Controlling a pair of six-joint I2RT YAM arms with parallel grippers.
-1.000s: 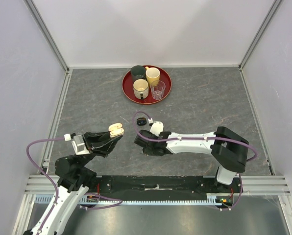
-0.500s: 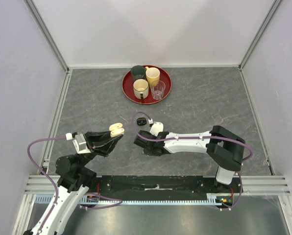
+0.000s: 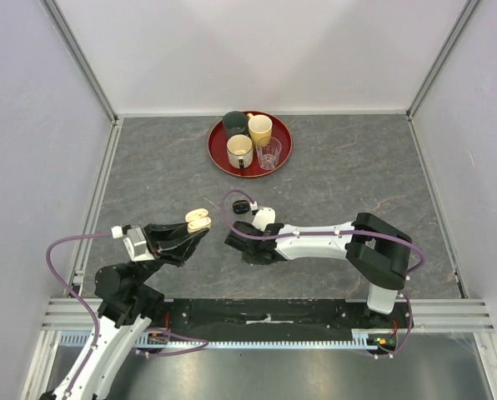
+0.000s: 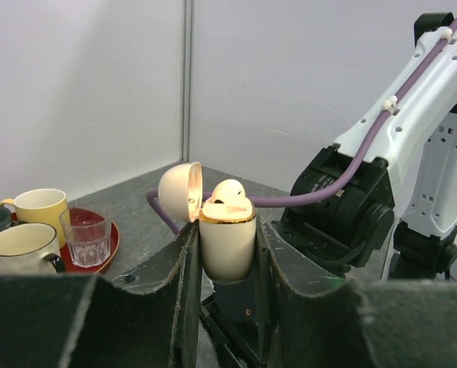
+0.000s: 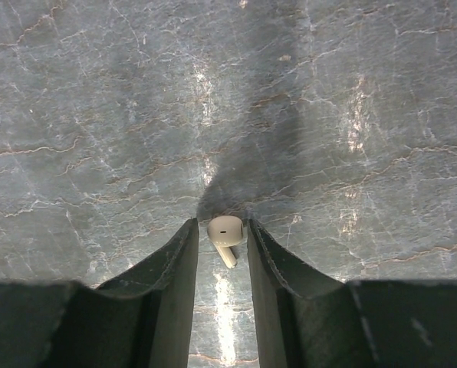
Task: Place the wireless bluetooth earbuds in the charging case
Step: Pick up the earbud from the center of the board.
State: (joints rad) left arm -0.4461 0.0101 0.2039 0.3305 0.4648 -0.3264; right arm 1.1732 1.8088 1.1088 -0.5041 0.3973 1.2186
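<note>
My left gripper (image 4: 227,253) is shut on a cream-white charging case (image 4: 227,244) with a gold rim and holds it upright above the table. Its lid (image 4: 179,192) is open and a cream earbud (image 4: 228,193) sits in its top. The case also shows in the top view (image 3: 198,220). My right gripper (image 5: 219,238) points down at the table, jaws narrowly open around a cream-white earbud (image 5: 225,232) that lies on the stone surface, stem toward me. In the top view the right gripper (image 3: 236,243) hides this earbud. No black earbuds show.
A small black object (image 3: 241,206) lies just beyond the right gripper. A red tray (image 3: 218,154) with three cups and a clear glass stands at the back middle. White walls enclose the grey table.
The right arm has shifted a little to the left and its gripper with it. The left arm and the case it holds have stayed in place.
</note>
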